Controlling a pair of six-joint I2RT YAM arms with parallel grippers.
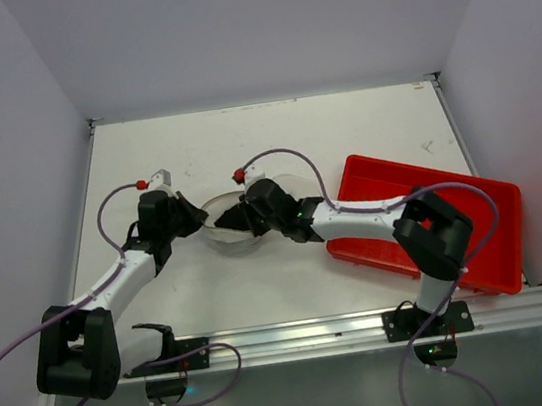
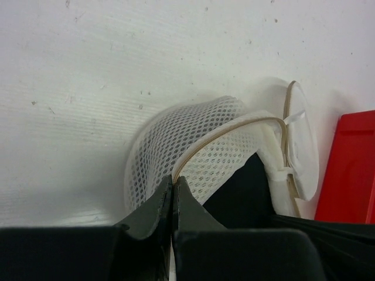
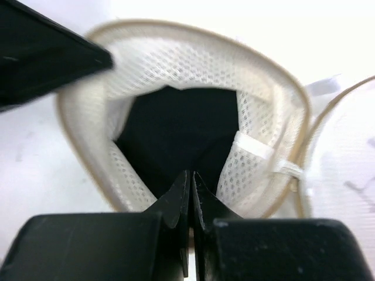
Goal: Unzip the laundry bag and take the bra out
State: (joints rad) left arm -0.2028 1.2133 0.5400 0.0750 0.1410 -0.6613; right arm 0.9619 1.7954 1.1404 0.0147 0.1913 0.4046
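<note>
The laundry bag (image 1: pixel 223 232), a small round white mesh case, lies open on the table between my two grippers. In the left wrist view my left gripper (image 2: pixel 174 182) is shut on the beige rim of the laundry bag (image 2: pixel 193 137). In the right wrist view the open half of the bag (image 3: pixel 176 64) shows the black bra (image 3: pixel 176 129) inside. My right gripper (image 3: pixel 191 175) reaches into the opening, its jaws shut on the edge of the black fabric. The other half (image 3: pixel 345 170) stands hinged at the right. My left gripper's finger (image 3: pixel 47 52) shows at the top left.
A red plastic tray (image 1: pixel 452 200) lies to the right of the bag, under the right arm; its edge shows in the left wrist view (image 2: pixel 354 170). The white table (image 1: pixel 341 122) is walled at the back and sides.
</note>
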